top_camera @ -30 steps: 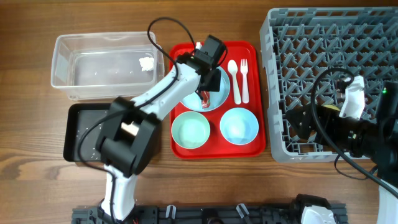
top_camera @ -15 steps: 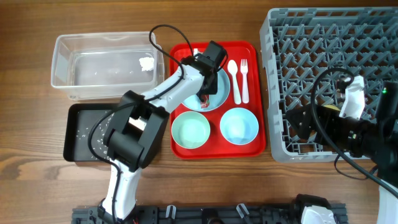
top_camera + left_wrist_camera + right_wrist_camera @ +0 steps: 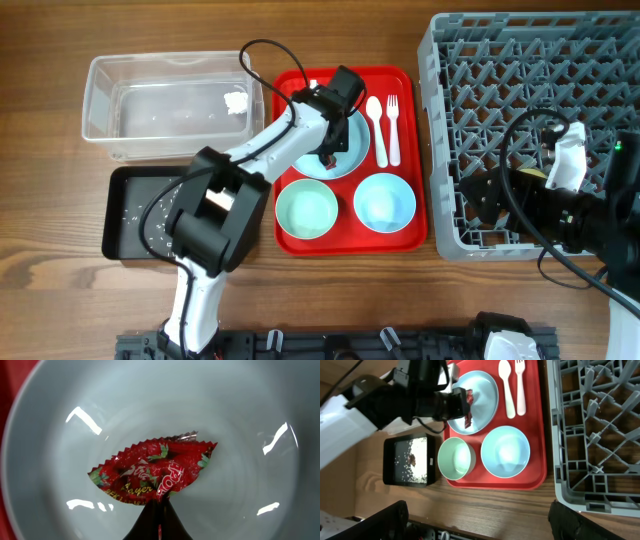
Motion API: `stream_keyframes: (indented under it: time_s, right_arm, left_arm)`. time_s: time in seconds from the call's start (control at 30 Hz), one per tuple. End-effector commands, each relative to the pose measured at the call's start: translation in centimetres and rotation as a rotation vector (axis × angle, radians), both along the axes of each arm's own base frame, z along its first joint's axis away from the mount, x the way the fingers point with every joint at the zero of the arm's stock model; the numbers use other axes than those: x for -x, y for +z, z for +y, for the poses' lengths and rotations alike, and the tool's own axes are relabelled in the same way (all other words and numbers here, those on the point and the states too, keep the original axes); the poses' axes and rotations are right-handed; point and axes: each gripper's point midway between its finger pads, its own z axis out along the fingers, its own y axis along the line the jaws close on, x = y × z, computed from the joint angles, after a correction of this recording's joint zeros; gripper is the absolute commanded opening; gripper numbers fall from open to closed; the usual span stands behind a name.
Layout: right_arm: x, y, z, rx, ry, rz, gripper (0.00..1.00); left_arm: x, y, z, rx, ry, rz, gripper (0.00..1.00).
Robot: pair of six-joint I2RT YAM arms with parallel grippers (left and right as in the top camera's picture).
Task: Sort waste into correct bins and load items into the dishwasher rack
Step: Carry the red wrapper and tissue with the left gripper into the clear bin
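**Left arm pinches the wrapper over the plate**

Here's the left gripper [image 3: 159, 519], fingertips clamped together on the lower edge of the red snack wrapper [image 3: 155, 472]. The wrapper fans out just ahead of them, over the bowl of the light blue plate [image 3: 250, 410]. Its long axis runs across the wrist view, tipped slightly up to the right, and the pinch sits near the middle of that edge. Whether it is clear of the plate or brushing it, I cannot tell.

The plate sits on the red serving tray [image 3: 418, 205]. Both bins lie beyond the tray's left side: the clear tub [image 3: 100, 100] with the crumpled tissue [image 3: 236, 101] inside, and the black tray [image 3: 112, 215] below it. The left arm is plainly the nearer one.

The right gripper [image 3: 480, 524] is spread wide and empty, parked by the dishwasher rack [image 3: 440, 150], well apart from all this.

My read is that a lift and a swing left come next, likely to the tub beside the tissue, and that a thin edge grip could slip
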Motion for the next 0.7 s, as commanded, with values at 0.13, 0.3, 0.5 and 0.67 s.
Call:
stream_keyframes:
  time_s: [0.13, 0.3, 0.5, 0.67]
  right_arm:
    - [0.0, -0.2, 0.0, 0.005, -0.001, 0.006, 0.92]
    - [0.0, -0.2, 0.0, 0.005, -0.001, 0.007, 0.92]
    - [0.0, -0.2, 0.0, 0.005, -0.002, 0.007, 0.92]
    - [0.0, -0.2, 0.0, 0.004, -0.002, 0.010, 0.92]
  left_arm:
    - [-4.1, 14.6, 6.5, 0.032, 0.107, -0.312, 0.04]
    - [-6.2, 15.8, 14.6, -0.013, 0.273, -0.344, 0.04]
    - [-7.4, 12.3, 21.9, -0.061, 0.418, -0.269, 0.13]
    - [-7.7, 12.7, 24.1, 0.028, 0.465, -0.257, 0.83]
